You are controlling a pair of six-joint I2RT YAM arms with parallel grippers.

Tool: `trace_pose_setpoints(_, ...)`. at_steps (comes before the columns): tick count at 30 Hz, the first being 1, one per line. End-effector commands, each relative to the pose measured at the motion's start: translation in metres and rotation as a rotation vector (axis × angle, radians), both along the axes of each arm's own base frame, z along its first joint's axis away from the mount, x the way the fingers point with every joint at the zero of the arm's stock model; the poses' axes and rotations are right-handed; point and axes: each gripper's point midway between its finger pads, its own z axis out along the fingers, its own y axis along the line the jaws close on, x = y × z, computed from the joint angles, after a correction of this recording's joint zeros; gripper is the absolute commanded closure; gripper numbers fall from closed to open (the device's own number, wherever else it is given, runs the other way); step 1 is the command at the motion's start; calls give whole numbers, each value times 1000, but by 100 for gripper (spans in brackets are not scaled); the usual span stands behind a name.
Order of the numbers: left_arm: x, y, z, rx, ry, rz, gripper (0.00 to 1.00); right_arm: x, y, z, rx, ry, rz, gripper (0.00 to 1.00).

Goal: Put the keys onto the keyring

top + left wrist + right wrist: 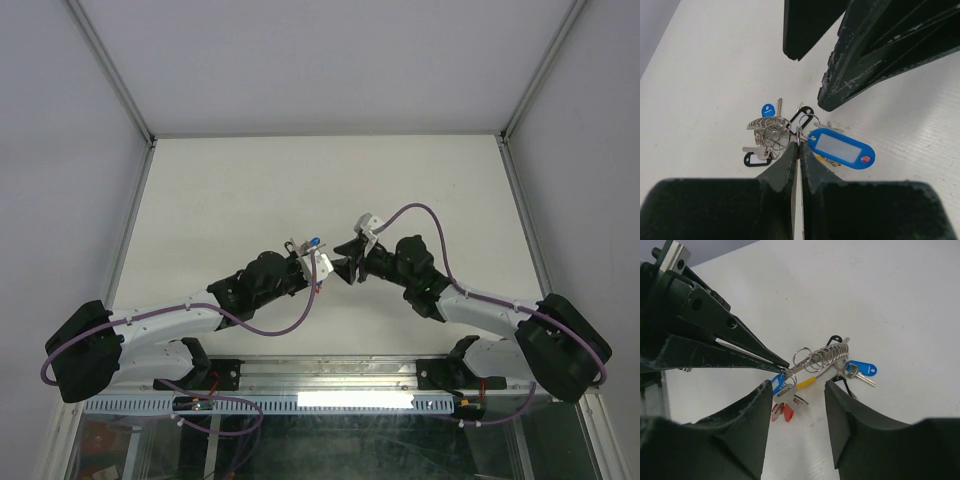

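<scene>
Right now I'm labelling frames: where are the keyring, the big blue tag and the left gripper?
keyring [832,355], right wrist view, its ribbed coil.
big blue tag [840,148], left wrist view, its clear label window.
left gripper [799,143], left wrist view, between its closed fingertips.

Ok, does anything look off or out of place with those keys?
Nothing broken or spilled. The keys hang in one tangled bunch from the keyring, tags overlapping, so single pieces are hard to tell apart. The left gripper pinches a thin wire loop at its edge.
</scene>
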Motion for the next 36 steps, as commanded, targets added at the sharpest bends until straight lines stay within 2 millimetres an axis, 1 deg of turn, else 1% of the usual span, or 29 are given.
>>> trace_pose_setpoints(1, 3, -14, 31, -74, -46, -21, 100, -9, 7, 9, 111, 121, 12, 55)
trace_pose_setpoints(3, 3, -14, 31, -73, -42, -24, 100, -10, 8, 3, 118, 172, 5, 58)
trace_pose_setpoints(5, 3, -14, 30, -71, -43, -22, 100, -13, 10, -1, 128, 219, 9, 58)
trace_pose_setpoints(11, 3, -15, 29, -67, -40, -23, 100, -21, 16, -2, 189, 336, 23, 56)
trace_pose_setpoints(16, 3, -14, 29, -64, -40, -23, 100, -24, 22, -13, 176, 384, 29, 56)
trace_pose_setpoints(21, 3, -14, 28, -62, -40, -23, 100, -26, 29, -18, 183, 411, 43, 62)
trace_pose_setpoints(25, 3, -14, 28, -59, -40, -23, 100, -27, 32, -24, 174, 426, 49, 63)
trace_pose_setpoints(27, 3, -14, 27, -58, -39, -22, 100, -27, 34, -23, 178, 429, 56, 64)
trace_pose_setpoints(31, 3, -14, 28, -58, -41, -22, 100, -29, 38, -25, 178, 440, 67, 70)
trace_pose_setpoints(33, 3, -13, 27, -56, -39, -21, 100, -29, 39, -24, 182, 441, 69, 77)
trace_pose_setpoints(36, 3, -13, 27, -56, -39, -23, 100, -27, 37, -23, 188, 433, 54, 90)
